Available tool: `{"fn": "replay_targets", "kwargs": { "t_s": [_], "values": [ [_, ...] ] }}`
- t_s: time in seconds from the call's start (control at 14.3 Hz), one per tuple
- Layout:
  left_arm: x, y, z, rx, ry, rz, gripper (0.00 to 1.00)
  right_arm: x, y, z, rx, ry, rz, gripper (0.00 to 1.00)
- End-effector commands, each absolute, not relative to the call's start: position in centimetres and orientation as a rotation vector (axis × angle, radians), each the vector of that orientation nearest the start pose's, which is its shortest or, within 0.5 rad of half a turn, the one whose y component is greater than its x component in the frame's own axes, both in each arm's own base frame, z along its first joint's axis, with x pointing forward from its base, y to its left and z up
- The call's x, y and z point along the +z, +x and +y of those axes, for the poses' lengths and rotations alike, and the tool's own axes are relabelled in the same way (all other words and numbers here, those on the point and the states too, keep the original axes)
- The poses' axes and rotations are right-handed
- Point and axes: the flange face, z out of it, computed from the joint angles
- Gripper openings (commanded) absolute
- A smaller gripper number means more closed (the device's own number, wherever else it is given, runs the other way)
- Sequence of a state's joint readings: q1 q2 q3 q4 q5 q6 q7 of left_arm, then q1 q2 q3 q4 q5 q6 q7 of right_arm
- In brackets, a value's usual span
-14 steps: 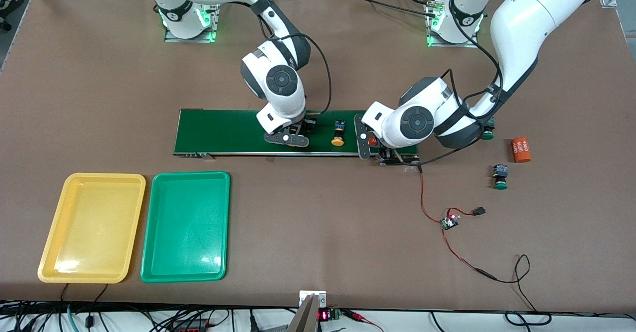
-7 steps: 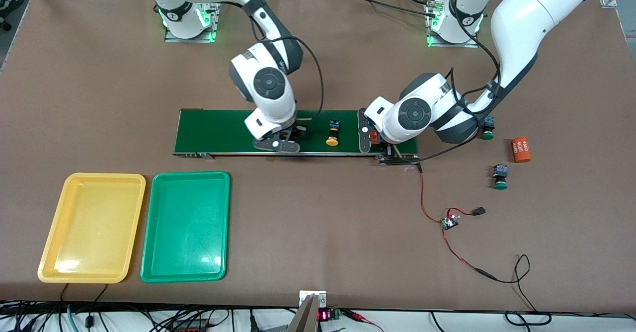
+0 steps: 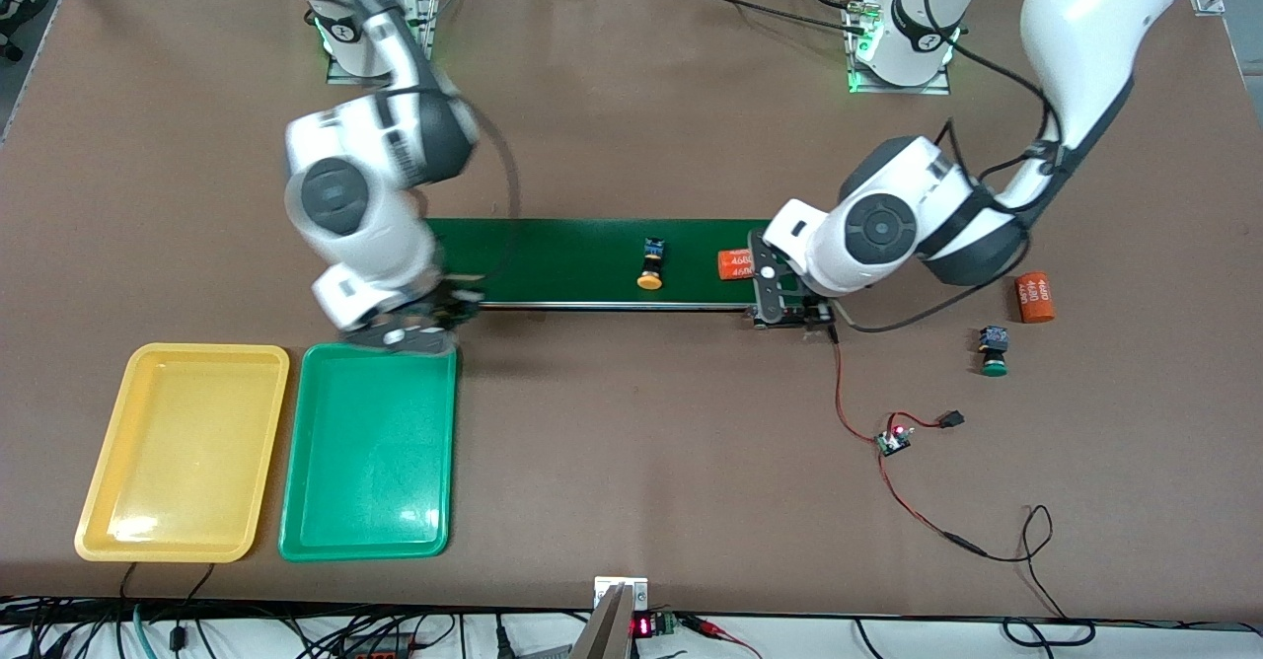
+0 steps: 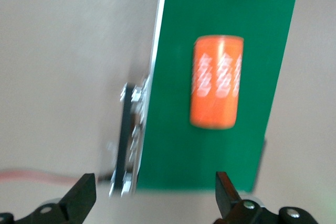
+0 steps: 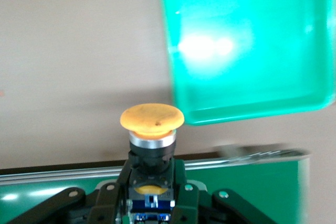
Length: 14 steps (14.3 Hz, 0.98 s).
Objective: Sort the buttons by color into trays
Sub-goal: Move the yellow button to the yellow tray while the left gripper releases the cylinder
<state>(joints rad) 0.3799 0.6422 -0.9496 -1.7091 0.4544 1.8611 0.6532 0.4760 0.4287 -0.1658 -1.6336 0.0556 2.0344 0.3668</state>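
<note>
The right wrist view shows what the front view hides: the right gripper (image 5: pixel 151 195) is clamped on a yellow-capped button (image 5: pixel 151 129), cap pointing outward, with the green tray (image 5: pixel 247 45) in the upper right of that frame. In the front view this gripper (image 3: pixel 409 329) hangs over the tray's upper edge (image 3: pixel 326 355), left of centre. The left wrist view shows the left gripper (image 4: pixel 152 203) with fingers spread wide and empty, above an orange cylinder (image 4: pixel 217 88) lying on the green belt (image 4: pixel 173 129).

A second ago the right gripper was at the middle of the belt; it has since swung toward the trays. The left gripper has opened and drawn back, uncovering the cylinder (image 3: pixel 735 264).

A second yellow-capped button (image 3: pixel 650 264) lies on the belt (image 3: pixel 572 259) at frame centre. One green-capped button (image 3: pixel 993 349) and another cylinder (image 3: pixel 1034 298) sit at middle right. The yellow tray (image 3: pixel 138 531) occupies the lower left.
</note>
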Motion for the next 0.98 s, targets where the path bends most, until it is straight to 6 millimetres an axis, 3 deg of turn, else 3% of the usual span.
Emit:
{"fn": "replay_targets", "kwargs": {
  "t_s": [0.0,0.21,0.35,0.56,0.7,0.84,0.91],
  "values": [
    [35.9,59.9,-21.7,0.379,-2.595,1.769,1.0,37.4,65.5,12.0,0.076,-3.169,-0.02,0.0],
    [36.6,61.5,-15.3,0.404,-2.715,1.426,1.0,35.3,67.4,0.0,0.051,-3.233,-0.213,0.0],
    [36.7,62.3,-10.8,0.416,-2.862,1.179,1.0,33.1,68.7,-5.0,-0.074,-3.259,-0.292,0.01],
    [37.4,62.9,-3.2,0.4,-3.037,0.829,1.0,28.9,69.7,-8.7,-0.163,-3.289,-0.302,0.02],
    [37.7,62.3,1.1,0.392,-3.055,0.685,1.0,26.1,70.0,-11.1,-0.213,-3.305,-0.368,0.04],
    [36.3,61.4,6.1,0.359,-3.041,0.55,1.0,23.8,70.1,-12.1,-0.252,-3.316,-0.409,0.06],
    [34.6,60.7,8.4,0.345,-3.038,0.496,1.0,22.8,70.1,-12.5,-0.264,-3.32,-0.407,0.08]
  ]
}}
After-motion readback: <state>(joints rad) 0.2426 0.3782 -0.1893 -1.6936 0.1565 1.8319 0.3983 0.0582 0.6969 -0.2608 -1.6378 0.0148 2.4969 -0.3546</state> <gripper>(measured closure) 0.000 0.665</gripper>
